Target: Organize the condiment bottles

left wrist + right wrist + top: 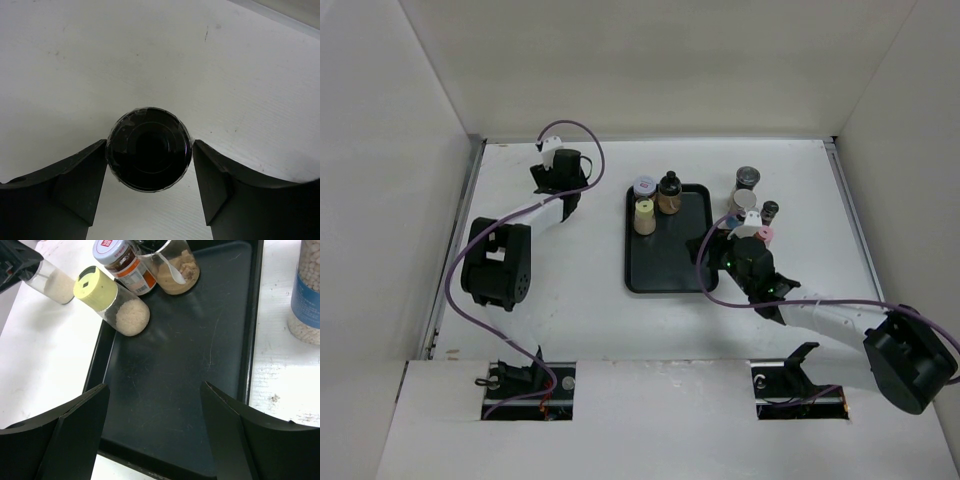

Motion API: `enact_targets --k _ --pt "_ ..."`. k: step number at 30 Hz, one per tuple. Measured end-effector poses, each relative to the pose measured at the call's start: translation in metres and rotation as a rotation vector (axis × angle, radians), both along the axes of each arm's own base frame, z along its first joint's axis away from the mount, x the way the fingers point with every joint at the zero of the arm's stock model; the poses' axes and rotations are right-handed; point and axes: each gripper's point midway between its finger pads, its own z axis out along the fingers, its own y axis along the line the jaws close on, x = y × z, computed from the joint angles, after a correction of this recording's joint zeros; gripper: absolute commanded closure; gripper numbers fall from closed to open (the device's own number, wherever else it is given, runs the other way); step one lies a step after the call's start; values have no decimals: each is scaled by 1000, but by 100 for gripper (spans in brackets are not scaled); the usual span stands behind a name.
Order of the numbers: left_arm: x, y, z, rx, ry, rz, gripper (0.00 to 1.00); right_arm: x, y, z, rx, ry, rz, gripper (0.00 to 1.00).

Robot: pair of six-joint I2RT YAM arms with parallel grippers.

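Note:
The black tray (665,270) holds three bottles at its back left: a lilac-lidded jar (643,186), a brown-filled one with a black cap (669,193) and a cream bottle (645,217). All three show in the right wrist view, the cream-lidded one (95,287) nearest. My right gripper (712,252) is open and empty over the tray's floor (175,365). My left gripper (560,172) stands at the back left with its fingers close on either side of a black-capped bottle (149,147); a thin gap shows at the right finger (215,180).
Several bottles stand on the table right of the tray: a grey-lidded one (747,178), a white-and-blue one (745,201), also seen in the right wrist view (307,295), a small dark-capped one (770,210) and a pink-capped one (767,236) beside my right wrist. White walls enclose the table.

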Motion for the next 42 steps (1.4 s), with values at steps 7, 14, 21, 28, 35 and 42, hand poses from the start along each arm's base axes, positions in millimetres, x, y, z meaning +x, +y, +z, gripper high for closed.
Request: enact_targets --k 7,14,21,28,35,42 --pt "4 0 3 15 -5 -6 54 0 0 0 0 1 1 20" --pt "3 0 4 21 -7 -9 67 -1 1 0 -1 0 5 18" --pt "-29 -25 34 37 -30 -68 67 -2 1 7 9 -17 7 16" --pt "-57 -113 153 -31 -279 -262 68 -2 -1 22 30 -56 -2 61" --pt "-69 -236 236 -107 -442 -502 68 -1 -5 29 42 -71 -24 48" --pt "-51 -328 208 -101 -415 -646 68 -4 -15 39 61 -104 -51 24"
